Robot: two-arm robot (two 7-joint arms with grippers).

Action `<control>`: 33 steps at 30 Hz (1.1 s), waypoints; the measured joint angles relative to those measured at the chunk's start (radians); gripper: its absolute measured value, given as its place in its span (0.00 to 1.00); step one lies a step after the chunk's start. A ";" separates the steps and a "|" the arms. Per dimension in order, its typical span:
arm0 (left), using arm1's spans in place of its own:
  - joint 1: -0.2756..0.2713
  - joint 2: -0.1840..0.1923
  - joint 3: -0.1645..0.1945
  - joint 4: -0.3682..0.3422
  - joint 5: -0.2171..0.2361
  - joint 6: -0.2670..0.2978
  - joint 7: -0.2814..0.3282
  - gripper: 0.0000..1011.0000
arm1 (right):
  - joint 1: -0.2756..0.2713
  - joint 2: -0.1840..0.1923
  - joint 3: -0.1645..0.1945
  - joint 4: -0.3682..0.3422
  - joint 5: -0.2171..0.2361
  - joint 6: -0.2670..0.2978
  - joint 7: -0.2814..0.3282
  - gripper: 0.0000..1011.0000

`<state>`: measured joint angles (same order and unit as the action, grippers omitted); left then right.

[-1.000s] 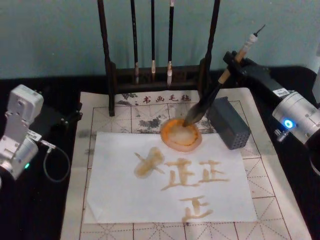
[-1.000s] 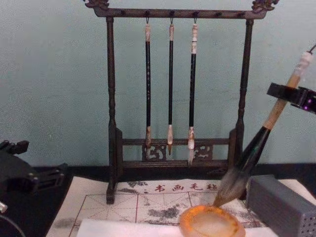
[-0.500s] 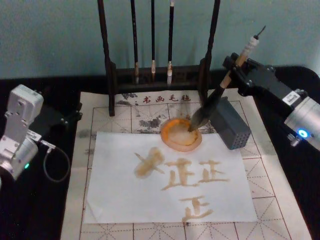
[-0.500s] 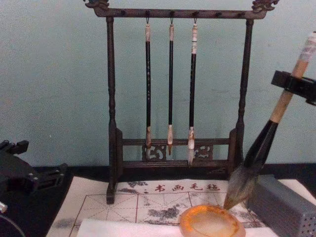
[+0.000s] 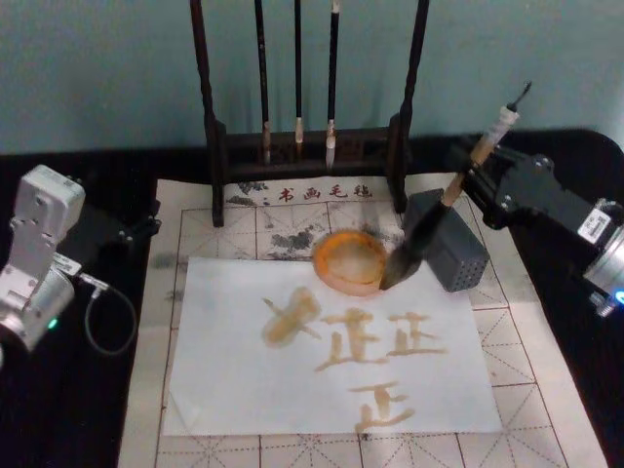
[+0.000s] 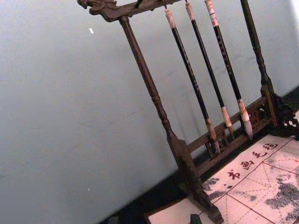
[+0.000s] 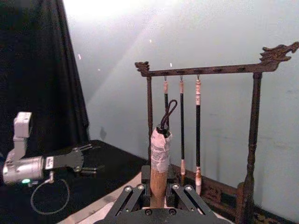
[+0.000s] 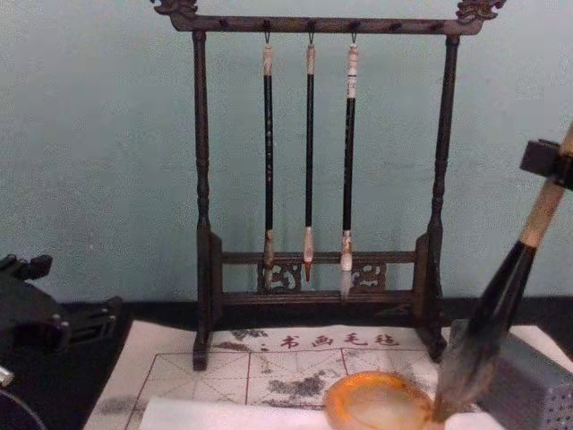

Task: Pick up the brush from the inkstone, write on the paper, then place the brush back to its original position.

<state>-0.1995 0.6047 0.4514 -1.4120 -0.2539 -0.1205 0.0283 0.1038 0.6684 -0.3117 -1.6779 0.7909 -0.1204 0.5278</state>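
One risk: right hand (image 5: 470,181) pinches the brush (image 5: 421,232), tip just right of the inkstone (image 5: 330,269) — lowered here, it may blot the paper (image 5: 224,370); left hand (image 5: 135,226) parked far left.

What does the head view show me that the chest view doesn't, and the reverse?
Head view: the brown characters on the paper, and the left arm, its grey body parked at the mat's left. Chest view: the rack's top bar and the hooks the three thin brushes hang from. Both: the right gripper, jaws shut on the tilted brush, whose tip is at the inkstone, by its right rim, beside the grey block.
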 joint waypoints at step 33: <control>0.000 0.000 0.000 0.000 0.000 0.000 0.000 0.99 | 0.063 -0.095 -0.094 0.035 -0.072 0.016 0.136 0.19</control>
<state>-0.1995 0.6047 0.4514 -1.4119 -0.2539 -0.1206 0.0283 0.1672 0.5737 -0.4062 -1.6433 0.7186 -0.1044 0.6636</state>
